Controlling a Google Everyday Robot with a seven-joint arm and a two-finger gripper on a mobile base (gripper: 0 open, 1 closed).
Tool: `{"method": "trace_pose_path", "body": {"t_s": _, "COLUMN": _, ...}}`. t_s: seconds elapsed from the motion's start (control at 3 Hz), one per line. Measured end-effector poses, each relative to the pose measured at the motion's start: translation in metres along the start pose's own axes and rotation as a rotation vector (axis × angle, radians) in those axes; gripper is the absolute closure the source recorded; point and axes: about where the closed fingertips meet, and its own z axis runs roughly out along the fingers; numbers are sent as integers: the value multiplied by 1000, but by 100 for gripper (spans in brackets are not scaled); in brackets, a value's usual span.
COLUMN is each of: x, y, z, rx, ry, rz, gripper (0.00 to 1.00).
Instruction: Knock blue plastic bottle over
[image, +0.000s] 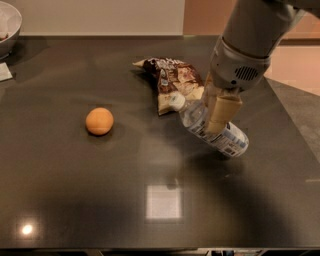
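The blue plastic bottle (231, 141) is held tilted above the dark table (100, 190), right of centre. Its white cap (176, 101) points up-left toward the snack bag, and its labelled base points down-right. My gripper (216, 125) reaches down from the upper right and sits right over the middle of the bottle, hiding part of it. The bottle's body shows on both sides of the gripper.
A brown-and-cream snack bag (172, 82) lies just behind the bottle's cap. An orange fruit (99, 121) sits left of centre. A bowl (7, 25) and a white scrap (4, 72) are at the far left. The table's right edge (295, 135) runs close to the bottle.
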Motion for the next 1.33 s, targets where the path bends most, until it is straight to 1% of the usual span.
{"method": "trace_pose_path", "body": {"t_s": 0.33, "x": -1, "y": 6, "z": 37, "rx": -37, "ry": 110, "rz": -85, "gripper": 38}}
{"method": "trace_pose_path", "body": {"t_s": 0.67, "x": -5, "y": 7, "z": 46, "rx": -46, "ry": 121, "rz": -105, "gripper": 15}}
{"method": "trace_pose_path", "body": {"t_s": 1.0, "x": -14, "y": 10, "z": 58, "rx": -68, "ry": 79, "rz": -116, "gripper": 0}}
{"method": "trace_pose_path", "body": {"t_s": 1.33, "x": -14, "y": 11, "z": 58, "rx": -69, "ry": 77, "rz": -116, "gripper": 0}}
